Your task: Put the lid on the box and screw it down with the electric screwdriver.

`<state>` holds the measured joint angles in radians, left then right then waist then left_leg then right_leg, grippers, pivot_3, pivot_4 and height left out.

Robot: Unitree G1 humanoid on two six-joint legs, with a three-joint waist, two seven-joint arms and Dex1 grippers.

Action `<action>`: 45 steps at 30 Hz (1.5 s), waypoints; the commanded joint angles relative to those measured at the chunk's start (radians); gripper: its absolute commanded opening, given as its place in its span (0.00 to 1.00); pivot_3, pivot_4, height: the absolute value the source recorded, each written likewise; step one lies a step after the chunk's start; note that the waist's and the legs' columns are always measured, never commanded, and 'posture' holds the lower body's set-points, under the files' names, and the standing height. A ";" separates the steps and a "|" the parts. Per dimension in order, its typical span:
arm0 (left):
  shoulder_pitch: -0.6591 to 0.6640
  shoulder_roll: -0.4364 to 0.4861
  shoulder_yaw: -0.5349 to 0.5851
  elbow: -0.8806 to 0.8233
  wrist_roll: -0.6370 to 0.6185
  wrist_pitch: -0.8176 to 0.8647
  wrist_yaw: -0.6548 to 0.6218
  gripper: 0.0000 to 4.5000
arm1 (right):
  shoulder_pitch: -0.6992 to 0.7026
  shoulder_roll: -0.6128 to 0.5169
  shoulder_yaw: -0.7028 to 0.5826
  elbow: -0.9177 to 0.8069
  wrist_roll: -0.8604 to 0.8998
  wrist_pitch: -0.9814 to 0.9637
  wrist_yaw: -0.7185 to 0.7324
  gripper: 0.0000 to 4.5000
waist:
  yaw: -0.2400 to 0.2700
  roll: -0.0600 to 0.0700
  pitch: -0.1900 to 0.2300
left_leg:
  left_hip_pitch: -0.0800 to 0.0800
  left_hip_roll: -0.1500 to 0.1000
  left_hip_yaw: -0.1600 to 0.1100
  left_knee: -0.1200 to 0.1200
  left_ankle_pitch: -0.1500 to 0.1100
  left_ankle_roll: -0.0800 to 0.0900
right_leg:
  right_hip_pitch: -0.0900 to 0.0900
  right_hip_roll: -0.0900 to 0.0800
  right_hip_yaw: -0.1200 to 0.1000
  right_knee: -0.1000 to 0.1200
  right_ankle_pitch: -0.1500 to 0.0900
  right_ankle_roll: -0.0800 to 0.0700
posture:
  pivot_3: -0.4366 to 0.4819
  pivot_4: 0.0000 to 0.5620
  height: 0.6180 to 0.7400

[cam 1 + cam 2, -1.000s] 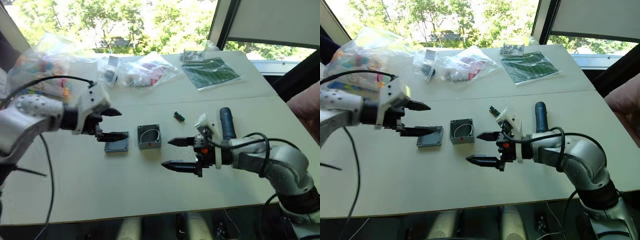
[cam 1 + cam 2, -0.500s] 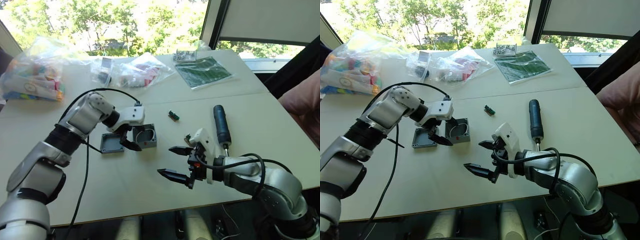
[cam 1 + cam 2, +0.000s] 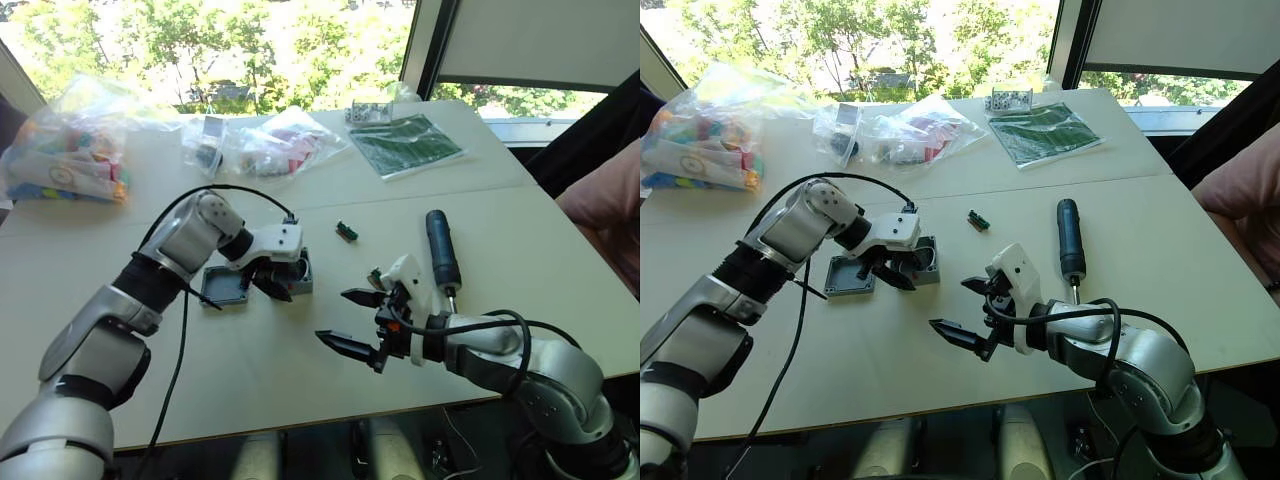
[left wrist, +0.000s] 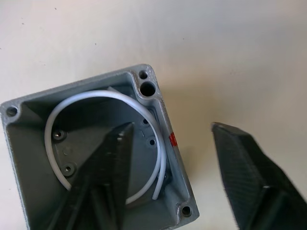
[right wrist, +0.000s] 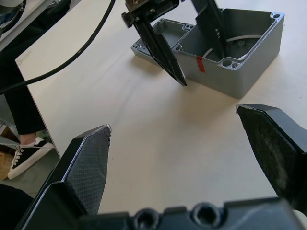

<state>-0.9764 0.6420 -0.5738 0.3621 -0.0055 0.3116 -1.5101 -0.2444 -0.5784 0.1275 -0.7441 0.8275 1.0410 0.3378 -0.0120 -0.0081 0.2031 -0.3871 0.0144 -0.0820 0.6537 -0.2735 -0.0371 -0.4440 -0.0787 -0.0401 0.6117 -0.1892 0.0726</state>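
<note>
Left end effector [image 3: 893, 272] open, straddling the near wall of the box [image 4: 96, 153] (one finger inside); lid [image 3: 847, 275] just off its left side on the bench [image 3: 1200, 250]. Right end effector [image 3: 968, 313] open, empty; screwdriver [image 3: 1069, 238] lies pointing toward the robot.

Pale counter [image 3: 300, 380] beneath a window. Clear bags of parts [image 3: 70, 150] [image 3: 285, 140] and green sheet [image 3: 405, 145] along far edge. Small green component [image 3: 346, 232] near centre.

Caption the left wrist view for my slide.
Left gripper open, jaws straddling the red-marked wall of the box, one inside.
</note>
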 commanded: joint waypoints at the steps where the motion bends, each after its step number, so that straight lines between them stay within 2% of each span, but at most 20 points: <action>1: 0.001 -0.007 0.024 0.009 0.020 -0.028 -0.009 0.13 | 0.002 0.015 -0.024 -0.026 0.002 -0.014 -0.009 1.00 | 0.000 0.000 0.000 | 0.000 0.000 0.000 0.000 0.000 0.000 | 0.000 0.000 0.000 0.000 0.000 0.000 | 0.48 0.27 1.00; 2: 0.001 -0.009 0.025 0.014 0.023 -0.034 -0.010 0.03 | 0.003 0.017 -0.024 -0.026 0.002 -0.014 -0.010 1.00 | 0.000 0.000 0.000 | 0.000 0.000 0.000 0.000 0.000 0.000 | 0.000 0.000 0.000 0.000 0.000 0.000 | 0.48 0.27 1.00; 3: 0.001 -0.010 0.027 0.019 0.026 -0.039 -0.012 0.01 | 0.003 0.018 -0.024 -0.026 0.001 -0.014 -0.012 1.00 | 0.002 0.000 0.000 | 0.000 0.000 0.000 0.000 0.000 0.000 | 0.000 0.000 0.000 0.000 0.000 0.000 | 0.48 0.27 1.00; 7: -0.011 -0.033 0.059 0.053 0.020 -0.101 -0.010 0.01 | 0.009 0.014 -0.029 -0.027 0.005 -0.013 -0.010 1.00 | 0.003 0.000 -0.001 | 0.001 0.000 0.000 0.001 0.000 0.000 | 0.001 0.000 0.000 0.000 0.000 0.000 | 0.48 0.27 1.00; 9: -0.039 -0.055 0.091 0.103 0.003 -0.182 -0.012 0.01 | 0.015 0.007 -0.035 -0.031 0.013 -0.009 -0.004 1.00 | 0.004 0.000 -0.001 | 0.001 0.000 0.000 0.001 0.000 0.000 | 0.001 0.000 0.000 0.001 0.000 0.000 | 0.48 0.27 1.00; 12: -0.077 -0.060 0.091 0.161 -0.013 -0.288 -0.083 0.01 | 0.032 -0.015 -0.051 -0.042 0.032 0.003 0.015 1.00 | 0.005 -0.001 -0.001 | 0.000 0.000 0.000 0.002 0.000 0.000 | 0.001 0.000 0.000 0.001 0.000 0.000 | 0.48 0.27 1.00; 18: -0.140 -0.011 -0.114 0.217 -0.102 -0.459 -0.104 0.01 | 0.077 -0.079 -0.083 -0.080 0.103 0.051 0.046 1.00 | 0.001 -0.001 -0.001 | -0.002 0.000 0.000 0.004 -0.001 0.001 | 0.000 0.000 0.000 0.000 0.000 0.000 | 0.48 0.27 1.00; 21: -0.163 -0.025 -0.201 0.282 -0.119 -0.582 -0.104 0.01 | 0.095 -0.069 -0.097 -0.100 0.116 0.061 0.002 1.00 | 0.001 -0.001 -0.001 | -0.001 0.000 0.000 0.004 -0.001 0.002 | 0.001 0.000 0.000 0.001 0.000 0.000 | 0.48 0.27 1.00; 29: -0.232 -0.031 -0.333 0.370 -0.174 -0.710 -0.104 0.01 | 0.130 -0.046 -0.109 -0.132 0.158 0.066 -0.075 1.00 | 0.003 -0.001 -0.001 | -0.003 -0.001 0.000 0.009 -0.002 0.004 | 0.001 -0.001 0.000 0.001 0.000 0.000 | 0.48 0.27 1.00; 31: -0.238 -0.022 -0.356 0.369 -0.200 -0.715 -0.104 0.14 | 0.118 -0.043 -0.100 -0.124 0.158 0.064 -0.081 1.00 | 0.003 -0.001 -0.001 | -0.003 0.000 0.000 0.009 -0.003 0.005 | 0.001 -0.001 0.000 0.001 0.000 0.000 | 0.48 0.27 1.00; 32: -0.239 -0.015 -0.355 0.365 -0.211 -0.703 -0.104 0.18 | 0.110 -0.045 -0.096 -0.117 0.157 0.063 -0.078 1.00 | 0.003 -0.001 -0.001 | -0.003 0.000 0.000 0.009 -0.003 0.006 | 0.001 0.000 0.000 0.001 0.000 0.000 | 0.48 0.27 1.00; 35: -0.247 0.032 -0.318 0.346 -0.208 -0.658 -0.104 0.44 | 0.084 -0.060 -0.092 -0.101 0.158 0.063 -0.055 1.00 | -0.001 -0.001 0.000 | -0.003 0.000 0.000 0.009 -0.004 0.007 | 0.001 0.000 0.000 0.001 0.000 0.000 | 0.48 0.27 1.00; 40: -0.242 0.192 -0.195 0.156 -0.310 -0.398 -0.104 0.44 | 0.031 -0.100 -0.110 -0.084 0.186 0.059 0.015 1.00 | -0.003 -0.001 0.000 | -0.002 0.001 -0.001 0.009 -0.005 0.009 | 0.000 0.001 0.001 0.002 0.000 0.000 | 0.48 0.27 1.00; 42: -0.216 0.286 -0.068 0.027 -0.395 -0.161 -0.104 0.44 | -0.044 -0.097 -0.135 -0.050 0.237 0.047 0.056 1.00 | -0.002 -0.001 0.000 | -0.003 0.001 -0.001 0.009 -0.005 0.009 | 0.000 0.001 0.001 0.003 0.000 0.001 | 0.48 0.27 1.00; 45: -0.122 0.387 0.117 -0.131 -0.472 0.154 0.060 0.44 | -0.161 -0.086 -0.138 0.007 0.280 0.033 0.109 1.00 | -0.009 -0.001 0.001 | -0.002 0.001 0.000 0.009 -0.005 0.009 | 0.000 0.001 0.002 0.002 -0.001 0.001 | 0.48 0.27 1.00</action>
<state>-1.1385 0.9857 -0.5749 0.3241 -0.4215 0.2817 -1.5466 -0.3640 -0.6738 0.0061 -0.7509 1.0675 1.0976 0.4096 -0.0206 -0.0089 0.2041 -0.3884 0.0152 -0.0815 0.6625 -0.2787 -0.0280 -0.4435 -0.0774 -0.0376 0.6144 -0.1902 0.0741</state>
